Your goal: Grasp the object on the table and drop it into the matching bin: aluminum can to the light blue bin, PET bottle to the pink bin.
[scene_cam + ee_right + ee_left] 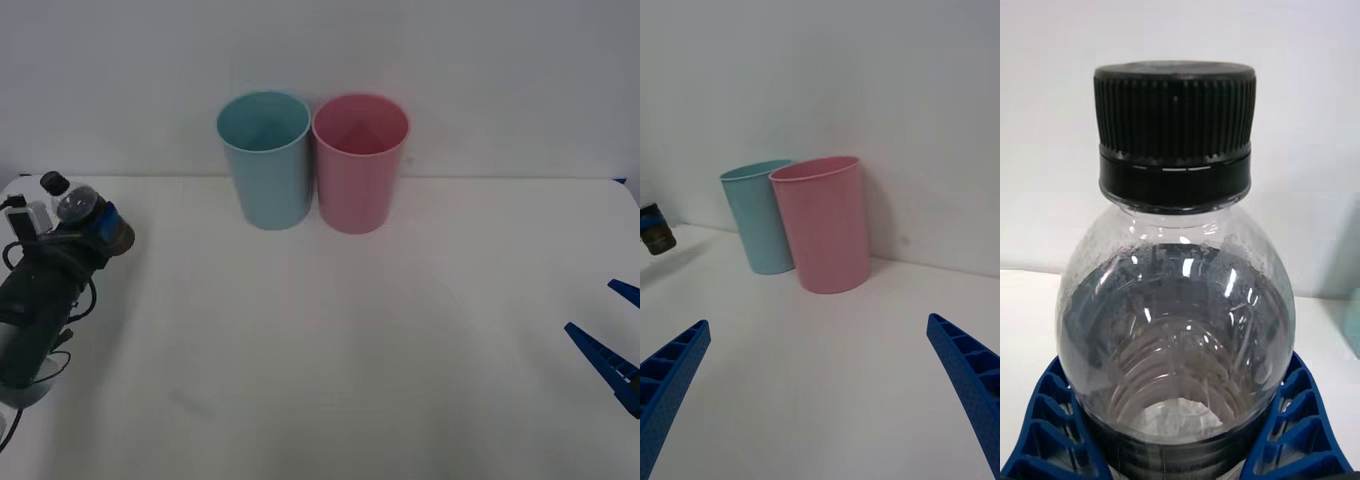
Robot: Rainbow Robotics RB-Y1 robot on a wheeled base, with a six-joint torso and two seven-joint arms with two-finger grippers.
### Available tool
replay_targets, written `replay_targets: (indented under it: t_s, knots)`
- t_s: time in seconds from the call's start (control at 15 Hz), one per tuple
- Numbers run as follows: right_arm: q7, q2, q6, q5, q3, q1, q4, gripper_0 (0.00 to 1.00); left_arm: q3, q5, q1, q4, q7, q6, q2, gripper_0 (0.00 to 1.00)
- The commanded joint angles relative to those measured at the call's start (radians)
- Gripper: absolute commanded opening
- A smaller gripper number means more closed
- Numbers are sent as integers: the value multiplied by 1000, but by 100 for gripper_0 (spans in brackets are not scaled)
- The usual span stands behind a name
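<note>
My left gripper (100, 226) is shut on the PET bottle (76, 206) at the far left end of the table (330, 340). The left wrist view shows the clear bottle (1176, 315) close up, with its black cap (1174, 127), dark contents, and a blue finger (1052, 424) pressed against each side. The light blue bin (265, 160) and the pink bin (360, 162) stand upright side by side at the back centre, well to the right of the bottle. My right gripper (612, 345) waits open, raised, at the right edge, facing both bins (824, 225).
A plain white wall rises just behind the bins. The right wrist view shows the light blue bin (760, 217) and, far off beside it, the held bottle's dark end (655, 231). Bare tabletop lies between the grippers and the bins.
</note>
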Motion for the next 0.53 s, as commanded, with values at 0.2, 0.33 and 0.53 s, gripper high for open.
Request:
replay_targets:
  t_s: [0.2, 0.33, 0.53]
  knots:
    - [0, 0, 0, 0, 0, 0, 0, 100, -1, 41, 144, -273, 24, -7, 1, 0]
    - [0, 0, 0, 0, 0, 0, 0, 100, -11, 44, 163, -340, 38, -4, 1, 0]
    - [0, 0, 0, 0, 0, 0, 0, 100, -67, 49, 167, -465, 67, 89, 15, 0]
